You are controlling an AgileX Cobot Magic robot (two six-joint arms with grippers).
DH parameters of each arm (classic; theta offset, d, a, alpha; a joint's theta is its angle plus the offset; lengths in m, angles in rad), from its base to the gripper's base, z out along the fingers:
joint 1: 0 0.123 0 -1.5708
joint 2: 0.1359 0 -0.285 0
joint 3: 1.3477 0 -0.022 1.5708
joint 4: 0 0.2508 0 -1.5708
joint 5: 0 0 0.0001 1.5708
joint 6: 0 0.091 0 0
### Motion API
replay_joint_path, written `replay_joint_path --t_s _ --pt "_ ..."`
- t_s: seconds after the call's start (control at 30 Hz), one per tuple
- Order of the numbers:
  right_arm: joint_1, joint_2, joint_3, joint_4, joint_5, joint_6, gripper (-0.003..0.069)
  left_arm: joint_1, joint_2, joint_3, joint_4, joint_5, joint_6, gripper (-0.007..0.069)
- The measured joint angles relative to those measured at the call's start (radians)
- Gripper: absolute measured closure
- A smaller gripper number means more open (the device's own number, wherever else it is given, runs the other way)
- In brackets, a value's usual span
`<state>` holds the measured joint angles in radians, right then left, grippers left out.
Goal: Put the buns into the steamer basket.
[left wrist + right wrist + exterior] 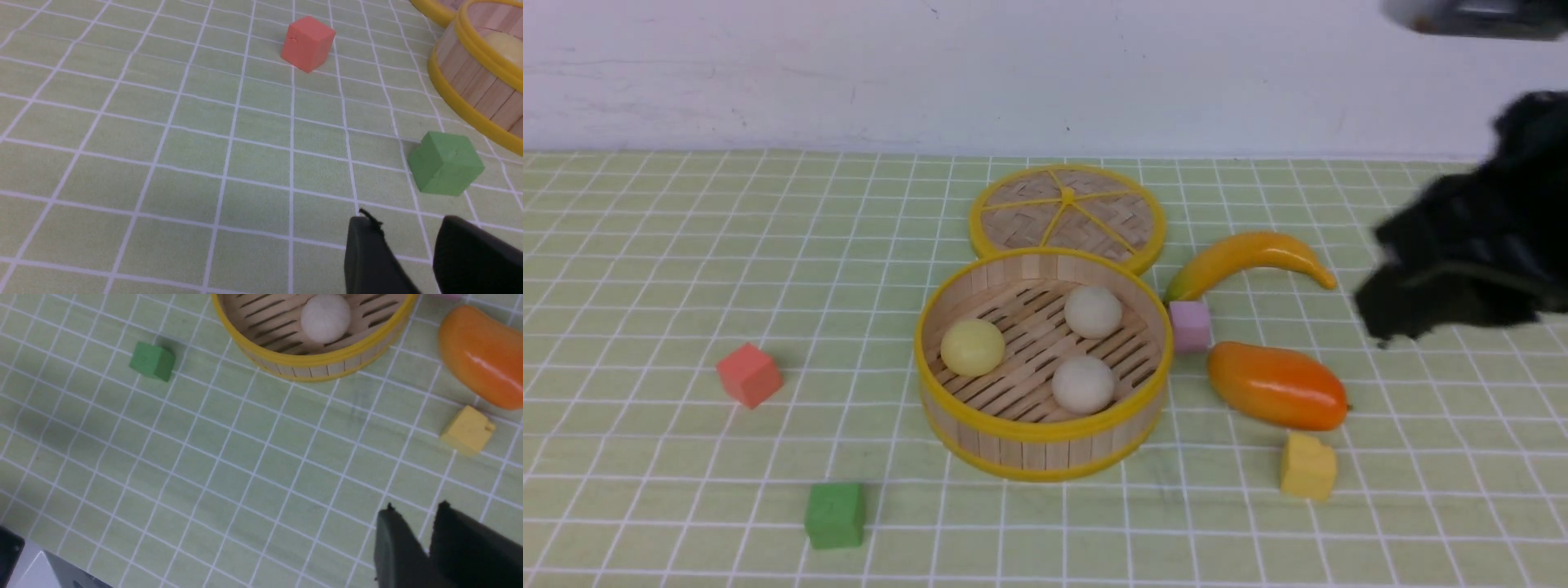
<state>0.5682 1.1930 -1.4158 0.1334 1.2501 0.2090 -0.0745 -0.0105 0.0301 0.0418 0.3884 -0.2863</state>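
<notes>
behind everything you have a plain white wall, and below it the green checked cloth (pixel 670 245) with white grid lines covers the table. at the middle of the cloth sits the steamer basket (pixel 1045 453), and all three buns lie on its slatted floor: the pale yellow bun (pixel 973 347) at the left, one off-white bun (pixel 1093 311) toward the far right, the other off-white bun (pixel 1083 384) at the near right, none of them touching another. the woven lid (pixel 1068 214) lies flat just behind the basket.

your right arm (pixel 1470 261) shows as a blurred black mass at the right edge, raised above the cloth, to the right of the banana (pixel 1250 260) and the mango (pixel 1276 385). in its wrist view the right gripper (pixel 427 522) holds nothing and hangs over bare cloth; its two black fingers stand with only a narrow gap between them, so you cannot tell from this whether it is closed.

your left arm is out of the front view. its wrist camera shows the left gripper (pixel 406 228) low over the cloth, fingers parted with nothing between them, near the green cube (pixel 445 168), with the red cube (pixel 307 43) farther off.

a pink cube (pixel 1190 326) sits just right of the basket and a yellow cube (pixel 1307 466) lies near the mango.
</notes>
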Motion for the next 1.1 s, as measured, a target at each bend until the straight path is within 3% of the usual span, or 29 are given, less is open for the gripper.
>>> replay_joint_path --t_s 0.03,0.1,0.63,0.83,0.9,1.1 --pt "0.000 -0.034 0.035 0.000 0.001 -0.012 0.0619 0.000 0.000 0.000 0.000 0.000 0.000 0.0387" --pt "0.000 -0.090 0.109 0.001 0.000 -0.031 0.0672 0.000 0.000 0.000 0.000 0.000 0.000 0.0387" --pt "-0.002 -0.179 0.208 0.038 0.011 -0.043 0.0678 0.000 0.000 0.000 0.000 0.000 0.000 0.0386" --pt "-0.140 -0.317 0.216 0.016 -0.061 -0.111 0.0677 0.001 0.000 0.000 0.000 -0.001 0.000 0.0386" --pt "-0.253 -0.441 0.281 0.005 -0.218 -0.165 0.0676 0.001 0.000 0.000 0.000 -0.001 0.000 0.0386" --pt "-0.407 -0.802 0.608 -0.024 -0.539 -0.285 0.0673 0.001 0.000 0.000 0.000 -0.001 0.000 0.0386"
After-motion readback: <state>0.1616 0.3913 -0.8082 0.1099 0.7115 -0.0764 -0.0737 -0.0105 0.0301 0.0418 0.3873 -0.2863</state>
